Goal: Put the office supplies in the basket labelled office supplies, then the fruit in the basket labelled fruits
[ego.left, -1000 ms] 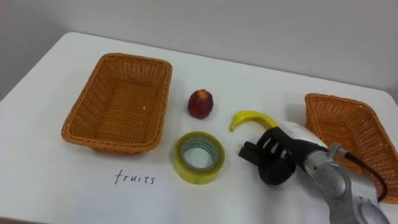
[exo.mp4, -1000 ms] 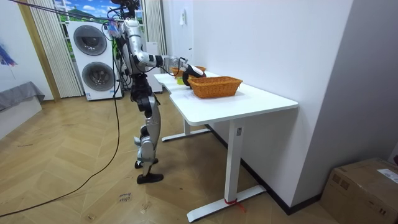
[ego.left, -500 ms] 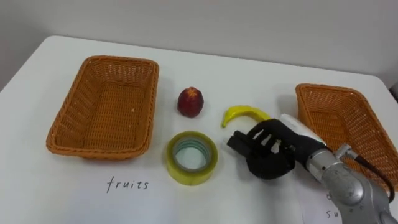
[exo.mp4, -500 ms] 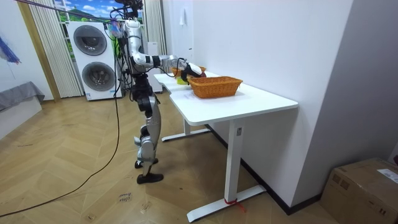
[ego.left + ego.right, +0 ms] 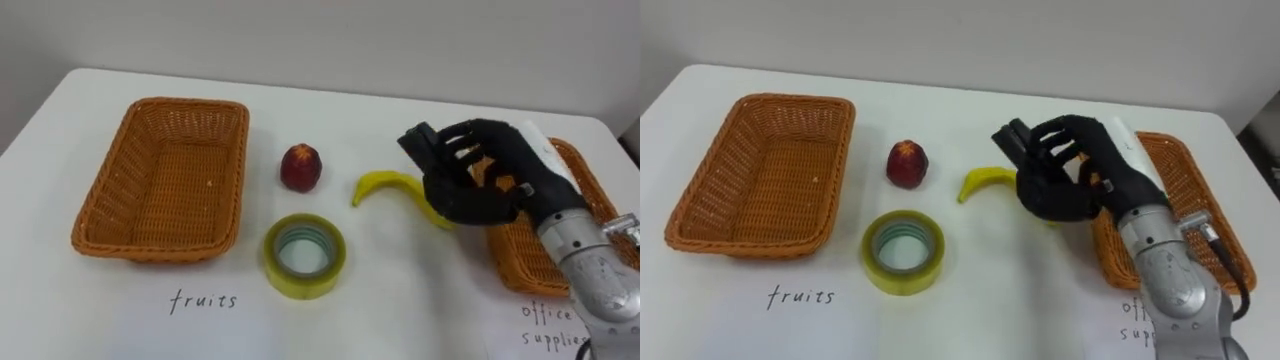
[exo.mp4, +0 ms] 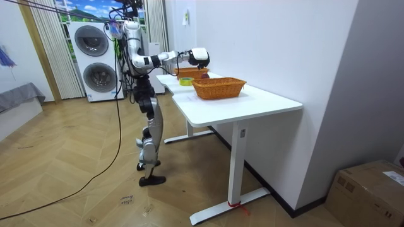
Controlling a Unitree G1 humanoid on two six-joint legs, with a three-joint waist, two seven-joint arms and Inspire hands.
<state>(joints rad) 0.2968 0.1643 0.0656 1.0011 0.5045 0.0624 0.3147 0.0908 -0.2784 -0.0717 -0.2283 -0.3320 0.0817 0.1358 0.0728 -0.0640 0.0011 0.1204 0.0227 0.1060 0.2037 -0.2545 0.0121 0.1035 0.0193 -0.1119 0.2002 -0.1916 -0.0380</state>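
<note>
Above the banana [image 5: 385,181], the right hand [image 5: 470,188] holds a black object, fingers curled around it. It has lifted the object off the table.

right hand [image 5: 1070,185] fingers closed on black object, above banana [image 5: 980,183] end | tape roll [image 5: 902,250] near apple [image 5: 907,164]

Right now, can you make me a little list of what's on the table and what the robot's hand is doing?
Left basket: empty, at the table's left
Red fruit: on the table, right of the left basket
Banana: on the table, right of the red fruit
Tape roll: on the table, in front of the red fruit
Right basket: at the table's right
Right hand: closed on a small black object, hovers above the table by the banana's right end
</note>
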